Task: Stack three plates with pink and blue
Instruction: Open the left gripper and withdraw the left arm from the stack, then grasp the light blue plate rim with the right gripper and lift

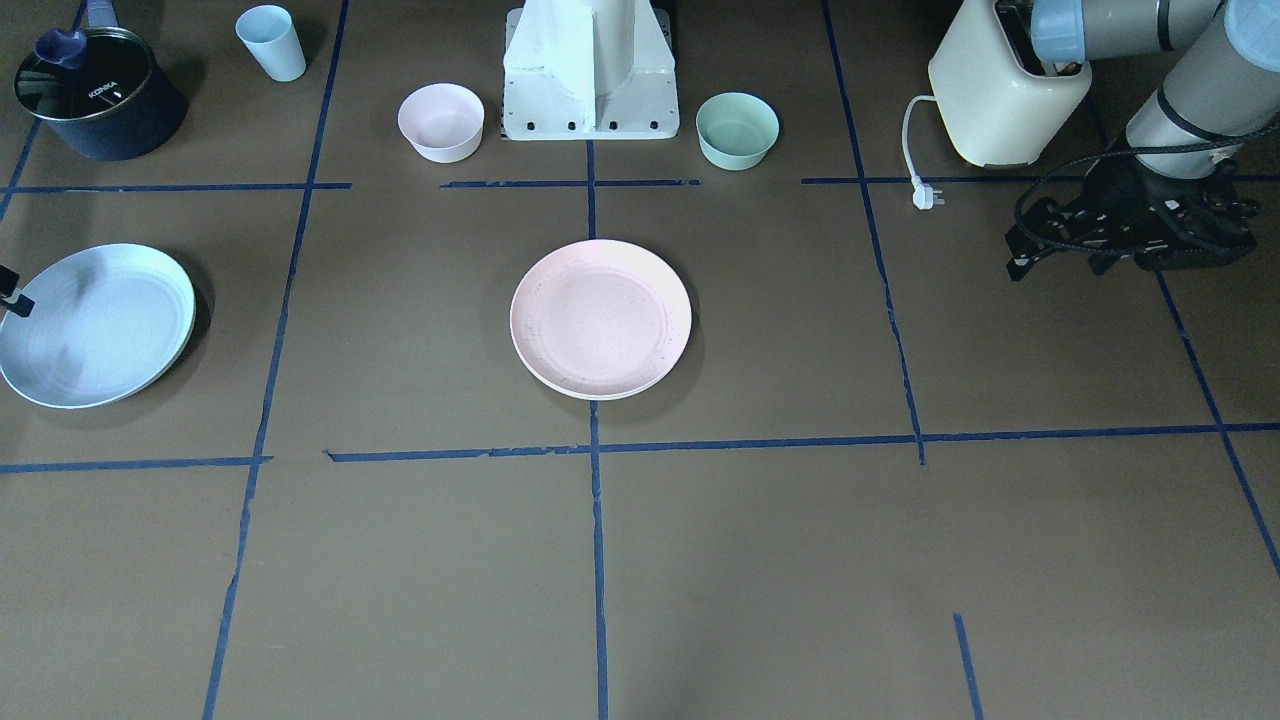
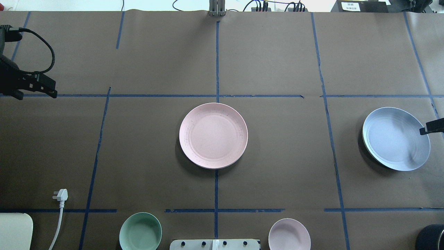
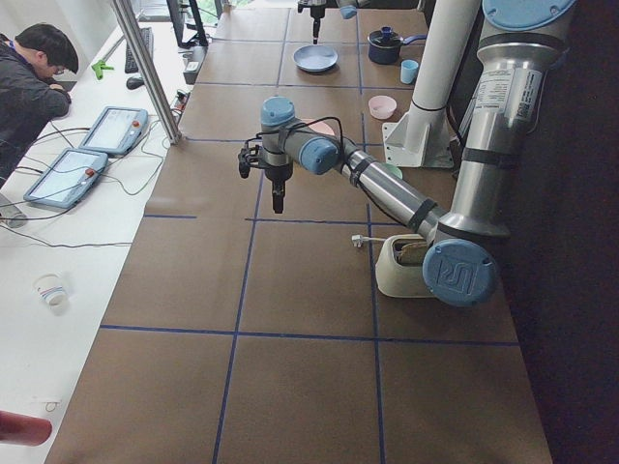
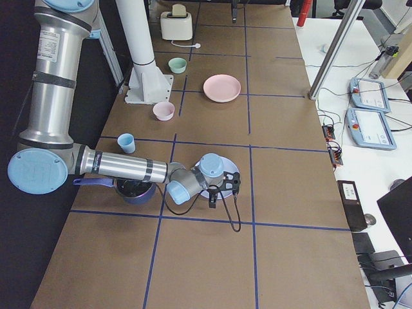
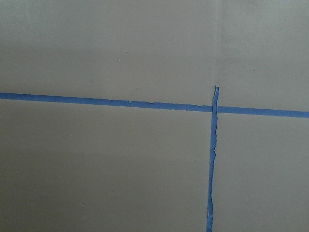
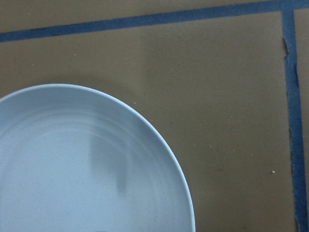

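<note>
A pink plate (image 1: 600, 318) lies at the table's middle, also in the overhead view (image 2: 213, 135). A blue plate (image 1: 95, 325) lies on the robot's right side (image 2: 395, 138), with a paler rim showing under its edge. It fills the lower left of the right wrist view (image 6: 87, 164). My right gripper (image 2: 432, 126) hangs over the blue plate's outer edge; it is open. My left gripper (image 1: 1130, 235) hovers over bare table far from both plates, pointing down (image 3: 278, 205), fingertips visible from above.
A pink bowl (image 1: 441, 121) and a green bowl (image 1: 737, 129) flank the robot base (image 1: 590, 70). A cream toaster (image 1: 1005, 95) with a loose plug (image 1: 925, 195) stands by the left arm. A black pot (image 1: 98, 92) and a blue cup (image 1: 271, 42) stand behind the blue plate.
</note>
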Robot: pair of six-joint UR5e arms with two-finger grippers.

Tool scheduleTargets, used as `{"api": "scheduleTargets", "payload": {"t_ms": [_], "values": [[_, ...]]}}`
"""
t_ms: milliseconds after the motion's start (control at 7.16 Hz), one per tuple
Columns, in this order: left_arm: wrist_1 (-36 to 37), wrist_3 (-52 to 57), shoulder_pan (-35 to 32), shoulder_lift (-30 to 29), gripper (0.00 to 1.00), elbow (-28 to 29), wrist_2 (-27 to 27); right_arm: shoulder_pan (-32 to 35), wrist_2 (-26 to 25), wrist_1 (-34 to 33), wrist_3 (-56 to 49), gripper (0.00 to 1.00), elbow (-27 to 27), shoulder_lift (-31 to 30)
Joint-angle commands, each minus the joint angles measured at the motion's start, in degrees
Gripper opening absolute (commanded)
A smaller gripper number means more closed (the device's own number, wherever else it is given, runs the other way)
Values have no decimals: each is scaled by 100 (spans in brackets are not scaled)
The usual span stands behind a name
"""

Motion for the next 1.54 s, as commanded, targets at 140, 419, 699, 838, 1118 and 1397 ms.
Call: {"api": "scheduleTargets", "payload": {"t_ms": [140, 419, 699, 838, 1118, 1397], "values": [[5, 6, -129, 4, 100, 3, -187, -129, -103, 85, -13, 95, -206, 17], [-4, -20, -207, 4, 100, -14, -240, -182, -94, 94, 13, 79, -321, 8], [-4, -20, -251, 4, 100, -23, -363, -173, -94, 111, 4, 0, -303, 17], [-4, -11, -252, 4, 100, -23, -354, -173, -94, 251, 13, 0, -303, -1], [-13, 15, -252, 12, 100, -5, -354, -164, -77, 375, 222, 0, -138, 8], [-39, 233, -330, 108, 100, 3, -285, -164, -24, 393, 1210, 0, 676, -1]]}}
